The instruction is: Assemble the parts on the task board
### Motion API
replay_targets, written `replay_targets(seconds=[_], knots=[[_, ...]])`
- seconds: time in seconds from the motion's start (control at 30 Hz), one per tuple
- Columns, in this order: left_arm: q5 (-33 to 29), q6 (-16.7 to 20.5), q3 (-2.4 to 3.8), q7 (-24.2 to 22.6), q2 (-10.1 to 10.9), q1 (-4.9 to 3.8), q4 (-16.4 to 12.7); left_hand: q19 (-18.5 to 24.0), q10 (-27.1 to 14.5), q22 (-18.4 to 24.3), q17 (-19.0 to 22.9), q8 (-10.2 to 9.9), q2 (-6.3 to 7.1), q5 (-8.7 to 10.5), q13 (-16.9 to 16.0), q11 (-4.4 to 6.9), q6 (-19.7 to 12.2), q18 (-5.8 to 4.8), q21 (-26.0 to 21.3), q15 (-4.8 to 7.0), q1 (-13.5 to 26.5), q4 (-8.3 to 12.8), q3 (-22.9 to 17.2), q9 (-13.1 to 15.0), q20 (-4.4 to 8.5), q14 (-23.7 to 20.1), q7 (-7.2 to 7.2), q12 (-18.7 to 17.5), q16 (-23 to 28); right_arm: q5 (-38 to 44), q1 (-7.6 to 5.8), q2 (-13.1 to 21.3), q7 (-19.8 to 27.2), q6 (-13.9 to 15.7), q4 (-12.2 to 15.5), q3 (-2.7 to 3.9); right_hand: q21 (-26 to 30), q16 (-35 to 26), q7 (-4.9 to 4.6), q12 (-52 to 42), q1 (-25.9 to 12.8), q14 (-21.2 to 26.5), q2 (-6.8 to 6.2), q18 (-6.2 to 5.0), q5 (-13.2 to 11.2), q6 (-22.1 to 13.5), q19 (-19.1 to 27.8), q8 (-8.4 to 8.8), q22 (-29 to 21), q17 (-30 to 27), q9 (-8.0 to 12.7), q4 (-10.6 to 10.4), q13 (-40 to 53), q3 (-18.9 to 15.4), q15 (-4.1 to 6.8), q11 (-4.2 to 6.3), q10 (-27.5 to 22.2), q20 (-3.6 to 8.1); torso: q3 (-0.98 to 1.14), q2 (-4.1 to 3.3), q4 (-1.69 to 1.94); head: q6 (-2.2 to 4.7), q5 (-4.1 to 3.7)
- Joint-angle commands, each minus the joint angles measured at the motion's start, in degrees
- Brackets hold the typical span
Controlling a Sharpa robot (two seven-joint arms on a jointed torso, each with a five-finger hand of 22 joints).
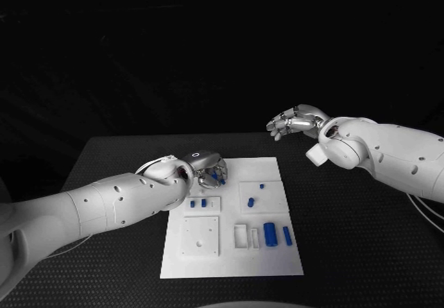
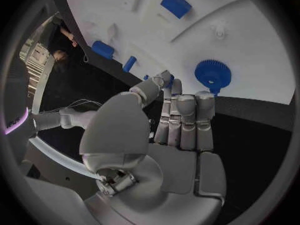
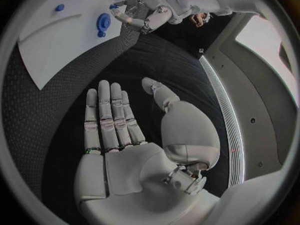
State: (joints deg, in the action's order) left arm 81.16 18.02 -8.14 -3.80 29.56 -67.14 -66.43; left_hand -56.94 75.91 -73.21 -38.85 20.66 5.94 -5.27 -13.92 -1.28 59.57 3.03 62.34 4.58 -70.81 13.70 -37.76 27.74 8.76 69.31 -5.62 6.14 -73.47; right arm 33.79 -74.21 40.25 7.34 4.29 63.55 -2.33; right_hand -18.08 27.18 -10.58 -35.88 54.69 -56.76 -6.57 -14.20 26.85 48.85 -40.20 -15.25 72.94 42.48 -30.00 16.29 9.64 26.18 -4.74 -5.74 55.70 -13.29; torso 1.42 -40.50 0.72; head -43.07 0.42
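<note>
The left hand (image 1: 207,171) hovers over the far left corner of the white rectangular task board (image 1: 278,256), thumb and fingers closed on a small blue part, beside a blue toothed gear (image 2: 212,74). The right hand (image 1: 294,122) hangs beyond the board's far edge, fingers loosely apart, empty. Small blue cylindrical parts (image 1: 270,234) lie on the board.

A robotics lab: a white task board (image 1: 268,260) lies on a black table (image 1: 360,244) in a dark room.
</note>
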Motion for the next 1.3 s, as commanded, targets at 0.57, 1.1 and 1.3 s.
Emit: replay_targets(seconds=[0.57, 1.1, 1.3], knots=[[-2.0, -2.0, 0.0, 0.6, 7.2, -0.59, -3.6, -0.3, 1.0, 0.1, 0.1, 0.2, -0.61, -0.15, -0.6, -0.63, 0.5, 5.21, -0.2, -0.07, 0.0, 0.0, -0.3, 0.1, 0.75, 0.5, 0.1, 0.1, 0.2, 0.0, 0.02, 0.3, 0.6, -0.3, -0.2, 0.02, -0.4, -0.1, 0.0, 0.2, -0.5, 0.2, 0.21, -0.8, 0.4, 0.3, 0.4, -0.11, 0.1, -0.1, 0.1, -0.3, -0.1, 0.2, -0.23, -0.09, 0.4, 0.15, -0.09, -0.02, 0.01, -0.32, 0.36], [-1.1, -3.7, -0.7, 1.0, 7.9, -0.55, -2.0, -0.3, 1.1, 0.1, 0.2, 0.2, -0.58, -0.05, -0.6, -0.61, 0.5, 5.17, -0.3, -0.04, 0.0, 0.0, -0.3, 0.1, 0.81, 0.6, 0.11, 0.0, 0.3, 0.1, 0.02, 0.4, 0.6, -0.3, -0.1, 0.01, -0.4, -0.1, 0.0, 0.2, -0.5, 0.2, 0.22, -0.8, 0.4, 0.3, 0.4, -0.12, 0.1, -0.1, 0.1, -0.2, -0.1, 0.2, -0.23, -0.09, 0.4, 0.15, -0.05, -0.07, -0.04, -0.65, 0.71], [-1.0, -4.7, -1.62, 1.1, 7.3, -0.55, -1.3, -0.3, 1.1, 0.1, 0.2, 0.1, -0.61, -0.04, -0.6, -0.61, 0.5, 5.16, -0.3, -0.04, 0.0, 0.0, -0.4, 0.1, 0.82, 0.6, 0.11, 0.0, 0.3, 0.1, 0.02, 0.3, 0.6, -0.3, -0.1, 0.01, -0.4, -0.1, 0.0, 0.2, -0.5, 0.2, 0.22, -0.8, 0.4, 0.3, 0.4, -0.12, 0.1, -0.1, 0.1, -0.2, -0.1, 0.2, -0.23, -0.09, 0.4, 0.15, 0.0, -0.05, -0.18, -0.82, 0.94]])
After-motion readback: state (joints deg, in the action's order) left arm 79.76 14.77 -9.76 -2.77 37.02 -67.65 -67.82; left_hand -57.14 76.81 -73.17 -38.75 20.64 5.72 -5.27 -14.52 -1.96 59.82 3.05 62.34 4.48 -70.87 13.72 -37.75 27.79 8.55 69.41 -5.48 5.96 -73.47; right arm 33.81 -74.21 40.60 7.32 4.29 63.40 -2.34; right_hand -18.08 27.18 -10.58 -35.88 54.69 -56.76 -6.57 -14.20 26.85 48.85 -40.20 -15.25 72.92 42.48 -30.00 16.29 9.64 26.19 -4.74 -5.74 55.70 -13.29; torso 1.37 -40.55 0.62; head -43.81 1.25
